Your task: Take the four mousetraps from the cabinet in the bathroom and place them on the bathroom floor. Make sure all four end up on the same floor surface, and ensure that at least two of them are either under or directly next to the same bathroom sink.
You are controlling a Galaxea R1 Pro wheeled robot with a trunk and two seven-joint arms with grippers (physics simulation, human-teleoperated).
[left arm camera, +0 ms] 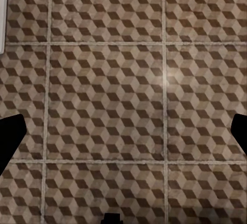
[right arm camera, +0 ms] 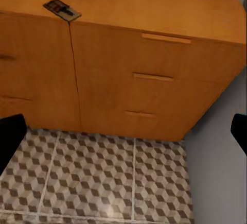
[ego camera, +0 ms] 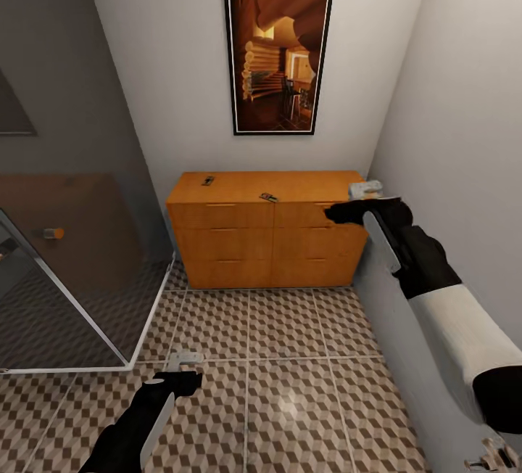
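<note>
Reaching stage: two mousetraps [ego camera: 269, 197] lie on the orange cabinet [ego camera: 268, 244] at frame centre, so the empty, wide-jawed right gripper [ego camera: 365, 188], right of centre, must shift left; the left gripper [ego camera: 185, 359], jaws apparently wide, hangs lower left over the floor tiles [ego camera: 290, 357].

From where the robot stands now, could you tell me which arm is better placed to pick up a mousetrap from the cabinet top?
Right. The right gripper is raised at the cabinet front, near the mousetrap at its top edge. The left gripper hangs low over the floor, farther away.
</note>
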